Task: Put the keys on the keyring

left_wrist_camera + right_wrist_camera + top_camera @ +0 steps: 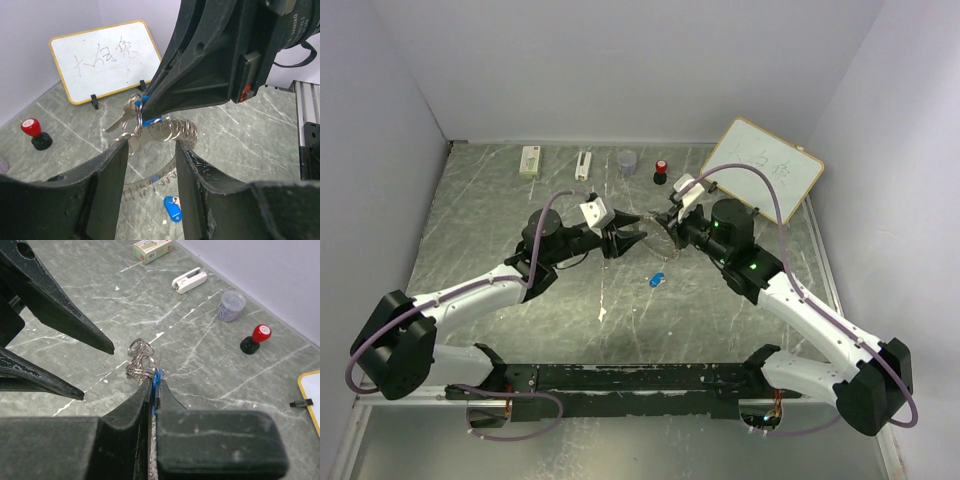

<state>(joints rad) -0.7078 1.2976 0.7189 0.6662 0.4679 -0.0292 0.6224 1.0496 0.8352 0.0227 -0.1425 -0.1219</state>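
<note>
Right up close, the left pincer (pixel 151 150) is spread, its two black fingers standing apart with nothing between the pads. It is holding nothing. The tips point at the keyring (pixel 175 131) and stop just short of it, and from the right wrist there is daylight between them and the metal.

The keyring is up off the bench (pixel 500 250), over its middle and a touch toward the far edge. By the look of it, it's a stiff grey metal band, light, fringed with little loose rings that will swing and slide under any push. My call is that it's slick too, so the place to take it is flat across the band in a gap between the small rings, not on the fringe itself.

Just beneath, and nearer the near edge, the loose key (pixel 172 207) lies flat on the bench, blue with a white part. It's tiny and weighs next to nothing, the sort that skates away when nudged. I'd pinch its plastic head by the edges and leave the hole free.

On the right, the right pincer (pixel 153 380) is pressed tight on the held key (pixel 156 382), a thin blue sliver between the pads, right at the ring's cluster. I cannot tell whether it is already threaded on.
</note>
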